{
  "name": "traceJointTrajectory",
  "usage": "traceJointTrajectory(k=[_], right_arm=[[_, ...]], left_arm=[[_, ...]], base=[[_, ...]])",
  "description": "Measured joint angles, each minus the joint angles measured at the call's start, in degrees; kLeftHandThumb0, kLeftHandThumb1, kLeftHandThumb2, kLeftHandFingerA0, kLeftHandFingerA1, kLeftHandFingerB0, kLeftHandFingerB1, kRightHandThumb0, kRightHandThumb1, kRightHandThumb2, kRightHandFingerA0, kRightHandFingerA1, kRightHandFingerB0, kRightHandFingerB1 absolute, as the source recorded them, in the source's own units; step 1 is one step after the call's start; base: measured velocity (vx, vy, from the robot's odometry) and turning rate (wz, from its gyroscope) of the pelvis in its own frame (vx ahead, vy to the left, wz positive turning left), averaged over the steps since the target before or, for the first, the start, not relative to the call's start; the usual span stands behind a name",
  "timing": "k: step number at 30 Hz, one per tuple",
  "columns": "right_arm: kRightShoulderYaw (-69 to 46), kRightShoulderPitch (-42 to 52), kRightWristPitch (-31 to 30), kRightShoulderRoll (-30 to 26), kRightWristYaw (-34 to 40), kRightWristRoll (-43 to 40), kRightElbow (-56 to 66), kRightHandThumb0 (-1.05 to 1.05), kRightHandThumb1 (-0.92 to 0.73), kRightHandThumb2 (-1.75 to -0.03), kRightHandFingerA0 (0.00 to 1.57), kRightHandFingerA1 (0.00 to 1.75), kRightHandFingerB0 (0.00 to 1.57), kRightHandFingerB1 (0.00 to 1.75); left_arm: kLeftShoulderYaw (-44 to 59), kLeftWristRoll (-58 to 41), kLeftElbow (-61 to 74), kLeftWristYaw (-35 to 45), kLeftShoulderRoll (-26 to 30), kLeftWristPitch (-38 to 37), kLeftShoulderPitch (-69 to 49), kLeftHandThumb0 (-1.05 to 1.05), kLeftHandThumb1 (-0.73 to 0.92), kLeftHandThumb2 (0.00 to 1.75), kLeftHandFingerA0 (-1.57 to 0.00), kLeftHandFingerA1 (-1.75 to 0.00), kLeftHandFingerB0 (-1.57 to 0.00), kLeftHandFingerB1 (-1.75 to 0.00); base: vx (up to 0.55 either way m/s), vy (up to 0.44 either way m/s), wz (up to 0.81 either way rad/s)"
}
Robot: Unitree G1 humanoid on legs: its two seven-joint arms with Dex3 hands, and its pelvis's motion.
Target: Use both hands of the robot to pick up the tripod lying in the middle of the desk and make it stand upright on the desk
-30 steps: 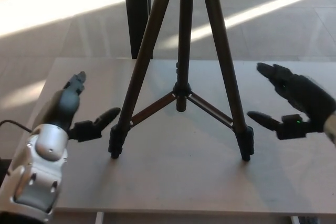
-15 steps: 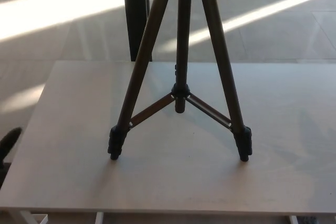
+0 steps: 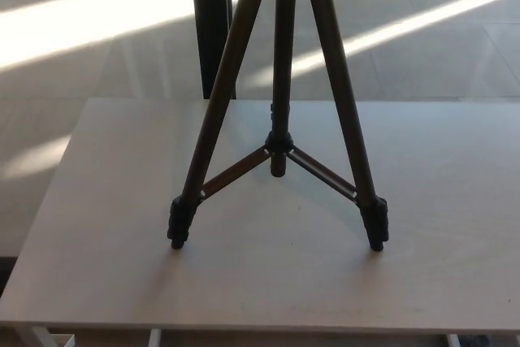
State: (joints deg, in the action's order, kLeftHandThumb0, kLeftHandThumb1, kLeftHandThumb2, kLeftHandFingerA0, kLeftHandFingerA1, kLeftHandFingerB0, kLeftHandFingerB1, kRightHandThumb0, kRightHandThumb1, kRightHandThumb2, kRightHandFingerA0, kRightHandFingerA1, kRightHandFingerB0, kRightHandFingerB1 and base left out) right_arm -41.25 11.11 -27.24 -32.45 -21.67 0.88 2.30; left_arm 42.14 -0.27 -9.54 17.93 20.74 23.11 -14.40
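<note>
The dark brown tripod [image 3: 279,111] stands upright on the pale desk [image 3: 439,266]. Two of its legs rest on black feet near the desk's front, one at the left [image 3: 180,223] and one at the right [image 3: 374,219]. The third leg runs back and up behind the centre column. Thin braces join the legs at a black hub [image 3: 279,142]. The tripod's top is cut off by the upper edge of the picture. Neither of my hands shows in the head view.
A dark vertical post [image 3: 211,26] stands on the floor behind the desk's far edge. Bright bands of sunlight cross the tiled floor [image 3: 81,22]. White desk supports [image 3: 32,337] peek out below the front edge.
One second ago both hands were open on either side of the tripod's feet; they have since withdrawn out of the picture. The tripod stays standing. The camera has shifted slightly.
</note>
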Motion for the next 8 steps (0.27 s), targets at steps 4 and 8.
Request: traceJointTrajectory(k=[4, 8], right_arm=[[-2.66, 2.13, 1.06, 0.09, 0.83, -0.65, -4.42, -0.92, -0.60, -0.96, 0.00, 0.23, 0.06, 0.03], [-6.40, 3.59, 2.52, 0.83, 2.16, -1.60, -10.84, -0.93, -0.57, -0.94, 0.00, 0.19, 0.05, 0.03]], left_arm=[[2.39, -1.04, -7.61, -0.13, 0.01, -0.25, -2.07, -0.81, 0.66, 0.96, 0.00, -0.21, -0.01, -0.27], [5.08, -2.20, -15.31, -0.42, -0.21, -0.23, -4.84, -0.76, 0.68, 1.00, 0.00, -0.31, -0.02, -0.34]], base=[[0.00, 0.000, 0.00], [0.00, 0.000, 0.00]])
